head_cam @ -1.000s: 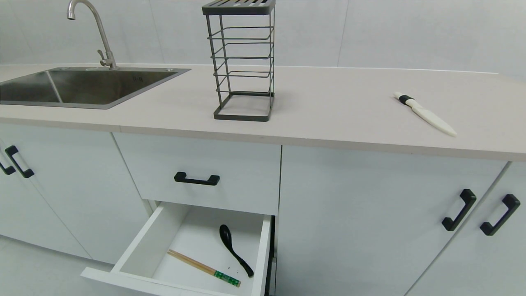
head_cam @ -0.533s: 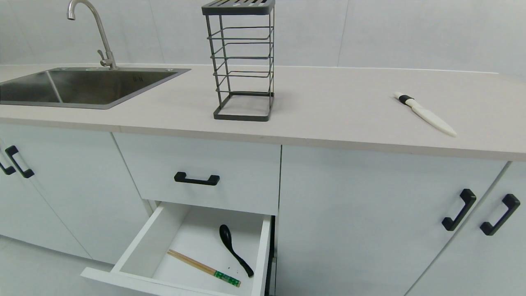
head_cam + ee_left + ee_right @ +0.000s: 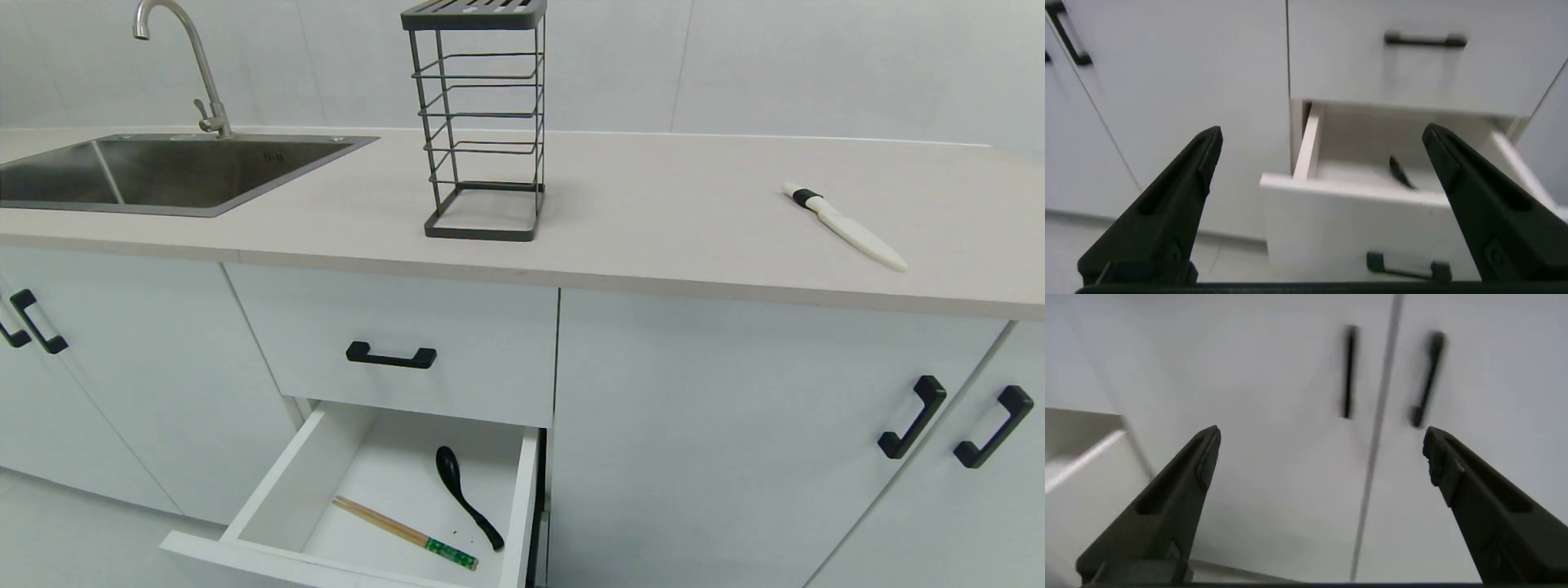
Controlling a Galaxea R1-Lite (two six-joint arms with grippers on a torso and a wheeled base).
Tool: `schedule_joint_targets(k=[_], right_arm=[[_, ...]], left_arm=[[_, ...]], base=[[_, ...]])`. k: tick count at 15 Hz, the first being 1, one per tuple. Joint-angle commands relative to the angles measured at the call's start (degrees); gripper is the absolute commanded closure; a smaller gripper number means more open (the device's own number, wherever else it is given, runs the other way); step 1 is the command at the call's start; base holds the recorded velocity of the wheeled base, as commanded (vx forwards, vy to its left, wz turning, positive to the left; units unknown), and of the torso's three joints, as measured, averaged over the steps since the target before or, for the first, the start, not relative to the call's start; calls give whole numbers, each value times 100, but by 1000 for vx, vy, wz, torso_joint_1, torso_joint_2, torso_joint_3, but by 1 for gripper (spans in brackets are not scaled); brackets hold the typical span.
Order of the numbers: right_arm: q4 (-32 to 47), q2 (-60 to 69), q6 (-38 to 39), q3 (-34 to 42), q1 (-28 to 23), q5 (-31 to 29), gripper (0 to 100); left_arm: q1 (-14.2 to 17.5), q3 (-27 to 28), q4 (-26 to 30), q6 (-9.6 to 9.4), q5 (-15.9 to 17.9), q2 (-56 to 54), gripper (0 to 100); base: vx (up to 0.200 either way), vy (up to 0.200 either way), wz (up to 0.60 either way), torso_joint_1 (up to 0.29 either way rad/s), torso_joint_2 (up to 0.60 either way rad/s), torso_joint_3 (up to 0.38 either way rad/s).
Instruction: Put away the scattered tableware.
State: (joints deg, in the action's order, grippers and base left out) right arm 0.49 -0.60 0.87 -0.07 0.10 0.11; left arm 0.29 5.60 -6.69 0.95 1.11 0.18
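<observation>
A white knife with a black band (image 3: 845, 226) lies on the counter at the far right. The lower drawer (image 3: 269, 506) stands pulled out, holding a black spoon (image 3: 467, 495) and a pair of wooden chopsticks with green ends (image 3: 404, 533). My left gripper (image 3: 1323, 163) is open and empty, low in front of the open drawer (image 3: 1355, 204), where the spoon (image 3: 1401, 173) shows inside. My right gripper (image 3: 1323, 449) is open and empty, facing the white cabinet doors with black handles (image 3: 1349, 371).
A tall black wire rack (image 3: 483, 122) stands mid-counter. A steel sink (image 3: 163, 167) with a faucet (image 3: 192, 61) is at the left. The upper drawer with a black handle (image 3: 390, 356) is closed. Cabinet doors with black handles (image 3: 910, 416) lie to the right.
</observation>
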Motion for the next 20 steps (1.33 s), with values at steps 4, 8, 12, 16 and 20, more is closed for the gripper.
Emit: schedule_joint_targets(k=[4, 8, 12, 16, 20], right_arm=[[-22, -28, 10, -1, -1, -11, 0], [-14, -28, 10, -1, -1, -11, 0], [-14, -28, 10, -1, -1, -11, 0], [-14, -28, 10, -1, -1, -11, 0], [-22, -28, 10, -1, -1, -11, 0]], left_arm=[[-117, 688, 722, 1109, 65, 553, 0], [-161, 697, 880, 1812, 698, 1986, 0], [-170, 548, 836, 995, 1155, 3322, 0], [-170, 574, 819, -25, 1137, 4069, 0], [-469, 583, 863, -7, 1454, 4719, 0]], base=[[0, 0, 0, 0, 0, 0], [0, 0, 0, 0, 0, 0], [0, 0, 0, 0, 0, 0], [0, 0, 0, 0, 0, 0], [0, 0, 0, 0, 0, 0]])
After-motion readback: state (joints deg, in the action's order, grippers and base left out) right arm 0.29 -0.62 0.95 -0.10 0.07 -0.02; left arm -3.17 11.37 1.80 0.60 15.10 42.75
